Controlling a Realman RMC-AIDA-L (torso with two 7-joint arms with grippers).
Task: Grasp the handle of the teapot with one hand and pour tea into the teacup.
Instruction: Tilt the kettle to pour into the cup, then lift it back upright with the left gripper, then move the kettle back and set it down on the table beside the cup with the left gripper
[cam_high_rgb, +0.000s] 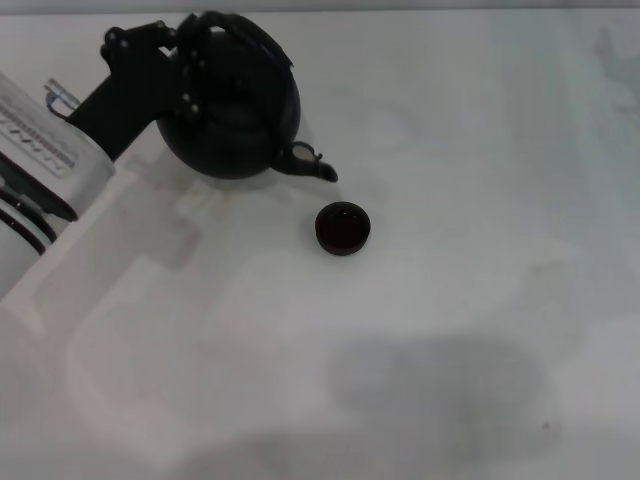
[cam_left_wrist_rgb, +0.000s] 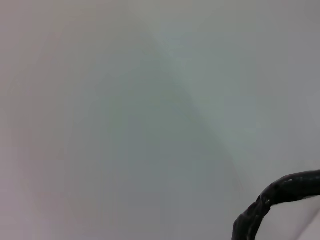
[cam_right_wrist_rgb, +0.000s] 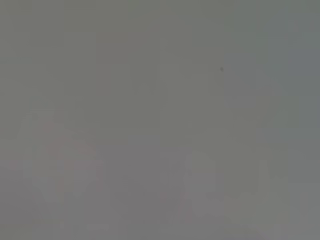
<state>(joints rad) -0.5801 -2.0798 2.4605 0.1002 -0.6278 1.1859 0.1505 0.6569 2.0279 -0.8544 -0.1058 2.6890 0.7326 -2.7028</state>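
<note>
Left gripper (cam_high_rgb: 185, 45): at the handle (cam_high_rgb: 235, 28) from the robot's left; whether the fingers are clamped cannot be told
Teapot (cam_high_rgb: 232, 110): far left of the worktop (cam_high_rgb: 450, 150); spout toward the teacup (cam_high_rgb: 343, 227)
Teacup: upright, near the spout, apart
Right gripper: out of sight

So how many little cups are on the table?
1. The teacup sits alone on the white table, just in front of the teapot spout, not touching it. The pot could hide something behind it, but no other cup shows.
</note>
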